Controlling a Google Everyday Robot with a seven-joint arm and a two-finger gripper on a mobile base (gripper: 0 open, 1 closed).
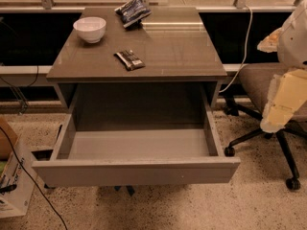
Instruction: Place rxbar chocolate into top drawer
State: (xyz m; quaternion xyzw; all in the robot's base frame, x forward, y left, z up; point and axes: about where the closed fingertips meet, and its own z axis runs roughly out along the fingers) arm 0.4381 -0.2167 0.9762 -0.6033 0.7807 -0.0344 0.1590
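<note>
A: What's cut off?
B: The end effector [280,104], far rt over the chair [256,83]; its arm [295,37] runs off the rt edge. The cardboard box [12,186] at bottom left is cropped too.
A: Hidden bits?
B: Rear of top drawer [136,169] goes under the desk [182,51] top. Label on rxbar chocolate [129,60] is too small to read. Dark bag [133,11] at back, same.

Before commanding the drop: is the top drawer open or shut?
Open: top drawer pulled out, pale inside exposed. End effector sits at the right edge, over the chair.
</note>
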